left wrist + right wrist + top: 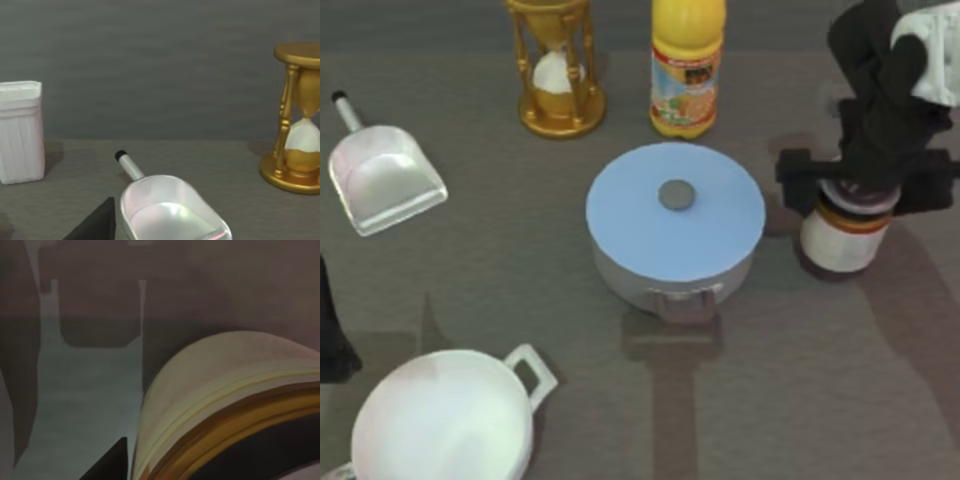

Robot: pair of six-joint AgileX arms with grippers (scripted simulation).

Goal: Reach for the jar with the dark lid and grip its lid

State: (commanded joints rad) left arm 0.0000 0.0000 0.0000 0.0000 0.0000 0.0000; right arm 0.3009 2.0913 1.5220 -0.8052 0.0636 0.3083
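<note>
Right gripper [865, 180]: sitting directly over the jar [842, 238] at the table's right side, its fingers straddling the lid [860, 203]; whether they are already pinching it, I cannot tell.
Jar: standing upright, right of the blue-lidded pot [675, 225], near side of the juice bottle [687, 65].
Left arm: idling at the left edge, near the scoop [170, 212].
Risk: an off-centre squeeze is likely tipping or sliding the jar; too shallow a bite is slipping off the cap.
Writing: bottle label too small to read; jar label showing only bands.
</note>
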